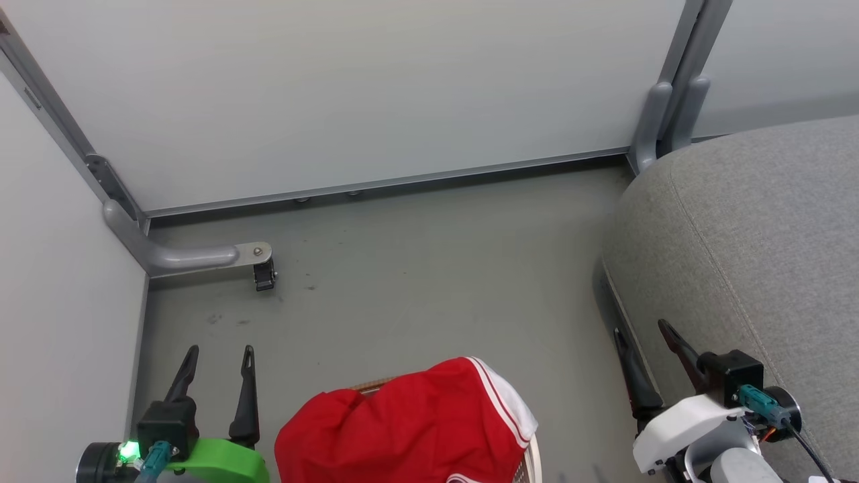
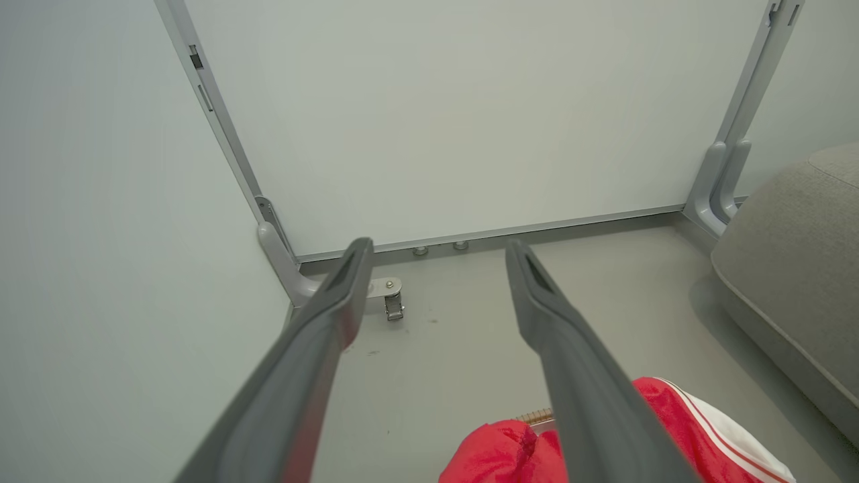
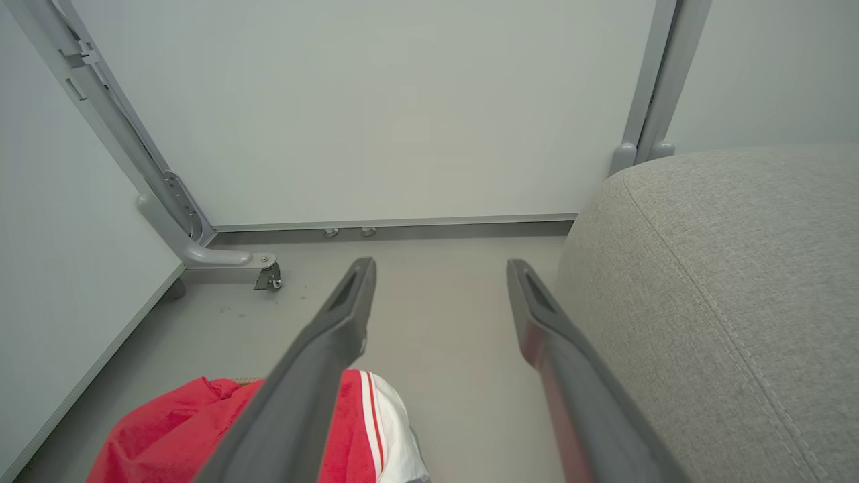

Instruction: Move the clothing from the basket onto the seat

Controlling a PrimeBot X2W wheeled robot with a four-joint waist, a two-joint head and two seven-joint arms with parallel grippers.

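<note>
Grey seat [image 1: 758, 255] takes up right side of frame. Grey floor [image 1: 429, 268] spreads across centre. Red clothing [image 1: 409, 429] with white stripe trim sits heaped in basket [image 1: 533, 466] at bottom centre, covering most of rim. Left claw [image 1: 221, 350] at lower left, fingers spread wide, empty. Right claw [image 1: 640, 329] at lower right beside seat edge, fingers spread wide, empty.

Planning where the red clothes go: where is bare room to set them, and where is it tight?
Bare: the seat, right of the basket, and the floor between wall panels and clothing. Tight: the heaped basket between the left gripper and right gripper.
</note>
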